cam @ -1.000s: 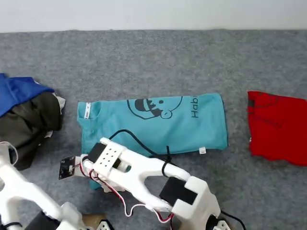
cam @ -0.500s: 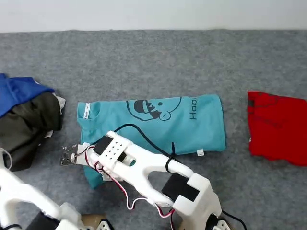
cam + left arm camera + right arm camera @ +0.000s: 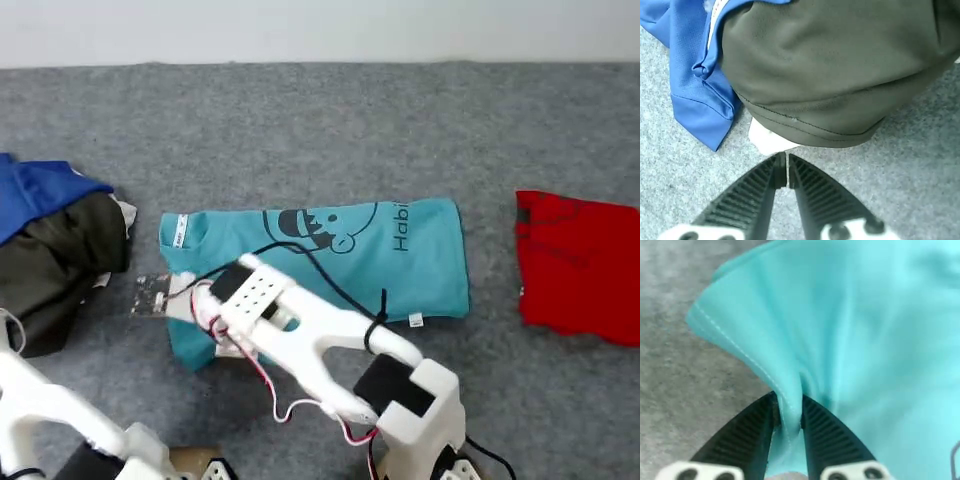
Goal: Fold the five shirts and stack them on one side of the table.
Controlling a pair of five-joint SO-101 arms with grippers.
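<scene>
A teal shirt (image 3: 340, 262) with a dark print lies flat in the middle of the table. My right arm (image 3: 262, 305) reaches across its near left part. My right gripper (image 3: 788, 407) is shut on a pinched fold of the teal shirt (image 3: 850, 340) near its hemmed edge. At the left edge lies a heap of shirts with a blue one (image 3: 35, 190) and a dark olive one (image 3: 55, 262). A folded red shirt (image 3: 580, 265) lies at the right. My left gripper (image 3: 786, 161) is shut on nothing, just short of the olive shirt's hem (image 3: 830, 75), beside the blue shirt (image 3: 695, 80).
Grey carpet (image 3: 330, 130) covers the table, with open room behind the teal shirt and between it and the red shirt. A scrap of white fabric (image 3: 767, 140) pokes out under the olive shirt. My left arm (image 3: 40, 395) stands at the near left corner.
My right arm has swung toward the far side and a little right, carrying the teal shirt's near left edge with it. The shirt's left part has bunched and shifted.
</scene>
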